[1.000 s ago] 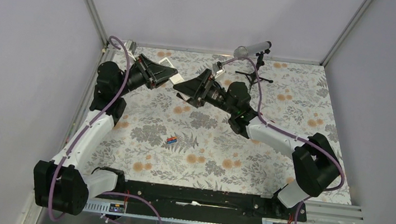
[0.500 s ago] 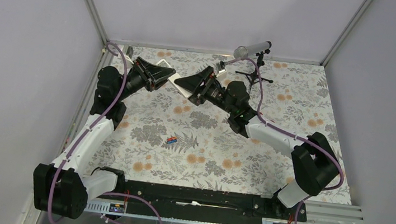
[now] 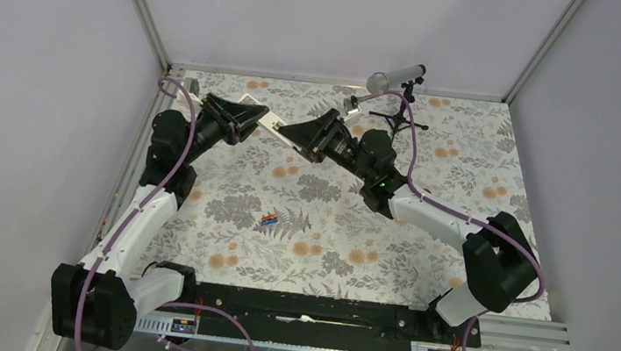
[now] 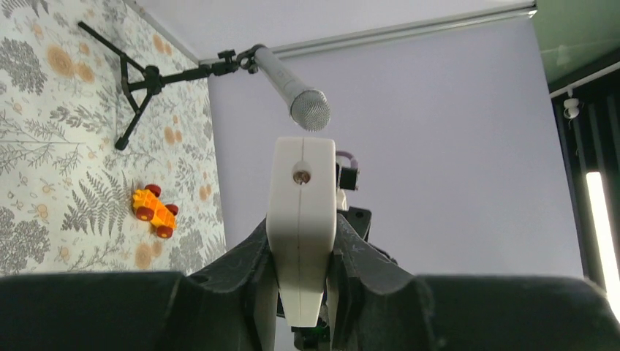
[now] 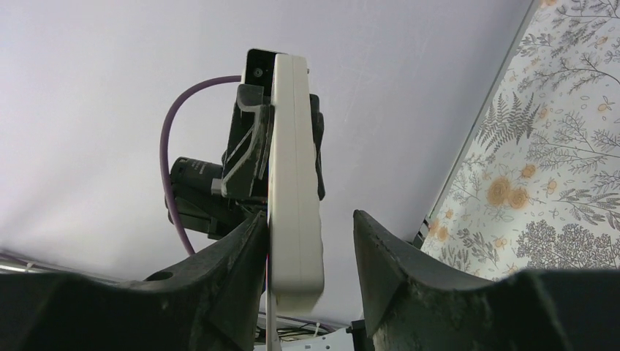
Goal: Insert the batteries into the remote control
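Observation:
The white remote control (image 3: 276, 124) hangs in the air over the back of the table, between my two grippers. My left gripper (image 3: 247, 116) is shut on one end of it; in the left wrist view the remote (image 4: 301, 205) is pinched between both fingers of that gripper (image 4: 302, 228). My right gripper (image 3: 307, 133) is open around the other end. In the right wrist view the remote (image 5: 294, 161) lies against one finger of that gripper (image 5: 310, 219), with a gap to the other finger. The red and blue batteries (image 3: 268, 219) lie together on the mat, mid-table.
A microphone (image 3: 395, 73) on a small black tripod (image 3: 397, 119) stands at the back right, close behind the right arm. An orange toy car with red wheels (image 4: 153, 212) sits on the floral mat near the tripod. The enclosure walls are close at back and sides.
The left gripper has shifted slightly to the left and the right one has barely moved, with the remote staying between them. The batteries have not moved.

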{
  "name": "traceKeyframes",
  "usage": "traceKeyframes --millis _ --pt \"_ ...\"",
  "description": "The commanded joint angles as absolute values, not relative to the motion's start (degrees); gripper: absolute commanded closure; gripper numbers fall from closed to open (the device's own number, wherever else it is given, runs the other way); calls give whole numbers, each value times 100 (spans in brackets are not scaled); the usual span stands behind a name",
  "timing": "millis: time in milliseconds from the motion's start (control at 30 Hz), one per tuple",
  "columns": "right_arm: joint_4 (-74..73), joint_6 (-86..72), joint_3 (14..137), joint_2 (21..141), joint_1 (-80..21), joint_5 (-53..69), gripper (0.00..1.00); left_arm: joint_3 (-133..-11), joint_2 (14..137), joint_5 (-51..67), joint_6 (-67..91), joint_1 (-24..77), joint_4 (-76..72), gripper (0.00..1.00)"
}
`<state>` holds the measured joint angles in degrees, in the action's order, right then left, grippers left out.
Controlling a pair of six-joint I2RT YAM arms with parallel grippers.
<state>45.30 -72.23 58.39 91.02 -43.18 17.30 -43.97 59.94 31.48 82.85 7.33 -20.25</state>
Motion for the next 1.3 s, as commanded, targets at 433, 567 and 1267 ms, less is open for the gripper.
traceKeyframes --millis 433,567,1267 --pt "4017 -7192 5932 9204 -4245 2064 34 -4577 5692 2933 8040 606 -2047 100" --pt "3625 -7255 5967 9134 -4184 2082 32 -4608 5706 2875 7668 606 -1563 100" --pt "3212 -7949 5871 9435 -3939 2850 62 -4849 6241 2075 5416 607 -643 100"
